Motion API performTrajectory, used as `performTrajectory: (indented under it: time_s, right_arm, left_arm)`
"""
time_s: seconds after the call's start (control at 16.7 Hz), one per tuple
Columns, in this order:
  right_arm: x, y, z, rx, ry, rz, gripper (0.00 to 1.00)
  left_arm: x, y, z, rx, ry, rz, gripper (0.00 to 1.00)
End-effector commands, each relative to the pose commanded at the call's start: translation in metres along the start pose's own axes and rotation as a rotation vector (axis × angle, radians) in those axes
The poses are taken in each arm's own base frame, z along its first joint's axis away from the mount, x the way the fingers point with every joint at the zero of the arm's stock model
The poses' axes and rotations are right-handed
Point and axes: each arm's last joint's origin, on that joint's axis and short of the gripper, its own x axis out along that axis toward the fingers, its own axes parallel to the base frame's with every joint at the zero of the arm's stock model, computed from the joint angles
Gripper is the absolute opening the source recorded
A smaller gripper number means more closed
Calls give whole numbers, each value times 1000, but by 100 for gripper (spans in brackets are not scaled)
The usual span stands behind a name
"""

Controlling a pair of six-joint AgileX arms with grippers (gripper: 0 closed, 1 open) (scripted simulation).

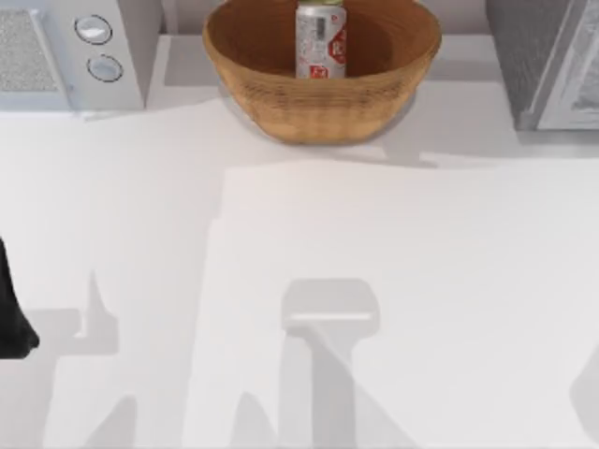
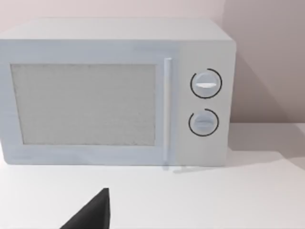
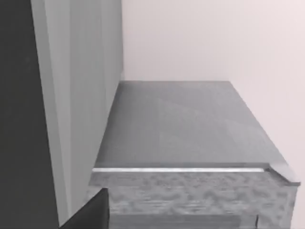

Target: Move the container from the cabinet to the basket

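The container [image 1: 321,39], a silver can with red-and-white marks, stands upright inside the basket [image 1: 323,98], a round brown wicker bowl at the back middle of the table. The cabinet [image 1: 527,58] is the grey box at the back right, with its paler speckled door panel [image 1: 578,79] facing the front. In the right wrist view I see the cabinet's flat grey top [image 3: 186,124] and its speckled panel [image 3: 190,196] from close by, with a dark part of my right gripper [image 3: 88,213] at the edge. My left arm [image 1: 11,313] is parked at the table's left edge, and a black tip of the left gripper [image 2: 91,214] faces the white appliance.
A white appliance with two round knobs [image 1: 80,51] stands at the back left and appears again [image 2: 114,93] in the left wrist view. The white tabletop [image 1: 309,262] spreads in front of the basket, crossed by grey shadows. A pale wall rises behind the cabinet.
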Motion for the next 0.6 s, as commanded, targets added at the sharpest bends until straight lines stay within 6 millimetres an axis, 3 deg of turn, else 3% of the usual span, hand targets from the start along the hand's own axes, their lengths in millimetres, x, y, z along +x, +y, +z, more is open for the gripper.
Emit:
performTrajectory:
  time_s: [0.3,0.42,0.6]
  right_arm:
    - [50,89,0,8,4,-1,100]
    - [58,133,-1,9,7,0,100]
    - [52,195,-2,8,10,2,100]
  left_arm:
    - [0,0,0,0,0,0,100]
    - [0,0,0,0,0,0,100]
    - [0,0,0,0,0,0,100]
